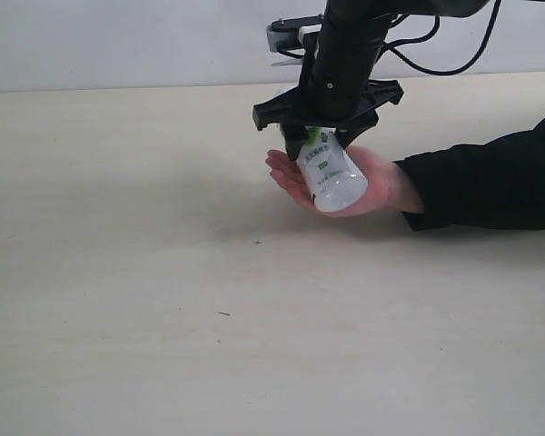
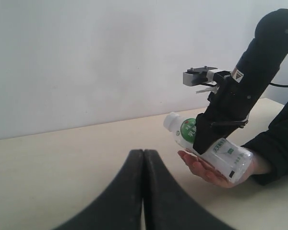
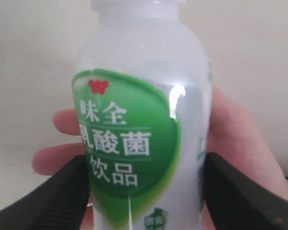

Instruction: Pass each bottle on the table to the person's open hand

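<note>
My exterior camera looks across the table [image 1: 118, 345] from a moderate height and mid-distance, facing the back wall [image 1: 118, 41]. The left wrist camera sits low over the tabletop, sighting past the left gripper [image 2: 143, 154] at the same white-green bottle [image 2: 228, 158] and open hand [image 2: 201, 168]. The right wrist camera is close in, that bottle's label filling its frame.

Right tool [image 1: 316, 143] points down, opening around the bottle [image 1: 331, 177]; left tool [image 2: 143, 154] has 2 fingers [image 2: 127, 187] touching.
</note>
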You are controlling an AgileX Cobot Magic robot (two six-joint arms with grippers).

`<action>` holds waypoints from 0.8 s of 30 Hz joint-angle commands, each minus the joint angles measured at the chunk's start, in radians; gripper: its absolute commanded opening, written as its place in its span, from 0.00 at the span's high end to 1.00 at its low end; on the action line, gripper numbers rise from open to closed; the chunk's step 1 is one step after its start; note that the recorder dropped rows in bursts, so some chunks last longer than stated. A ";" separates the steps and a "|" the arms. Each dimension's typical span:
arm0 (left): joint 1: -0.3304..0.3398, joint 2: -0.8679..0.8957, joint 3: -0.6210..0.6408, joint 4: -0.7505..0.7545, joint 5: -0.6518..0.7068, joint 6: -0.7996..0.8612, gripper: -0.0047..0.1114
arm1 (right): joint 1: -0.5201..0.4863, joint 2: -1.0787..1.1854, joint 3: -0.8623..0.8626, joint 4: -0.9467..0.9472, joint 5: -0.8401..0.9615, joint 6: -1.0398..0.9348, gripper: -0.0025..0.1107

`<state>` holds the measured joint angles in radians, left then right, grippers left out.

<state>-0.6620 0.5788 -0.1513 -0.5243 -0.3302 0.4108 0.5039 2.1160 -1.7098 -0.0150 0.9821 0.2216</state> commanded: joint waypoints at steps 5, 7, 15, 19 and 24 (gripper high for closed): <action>-0.006 -0.007 0.007 0.001 -0.001 0.000 0.96 | 0.001 -0.006 -0.012 -0.011 -0.026 -0.003 0.30; -0.006 -0.007 0.007 0.001 -0.001 0.000 0.96 | 0.001 -0.016 -0.012 -0.011 -0.026 -0.005 0.30; -0.006 -0.007 0.007 0.001 -0.001 0.000 0.96 | 0.001 -0.133 -0.012 -0.011 -0.031 -0.055 0.31; -0.006 -0.007 0.007 0.001 -0.001 0.000 0.96 | 0.001 -0.247 -0.012 -0.011 -0.031 -0.065 0.31; -0.006 -0.007 0.007 0.001 -0.001 0.000 0.96 | 0.001 -0.356 -0.012 -0.014 -0.021 -0.091 0.63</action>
<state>-0.6620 0.5788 -0.1513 -0.5243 -0.3302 0.4108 0.5039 1.7971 -1.7098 -0.0167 0.9606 0.1423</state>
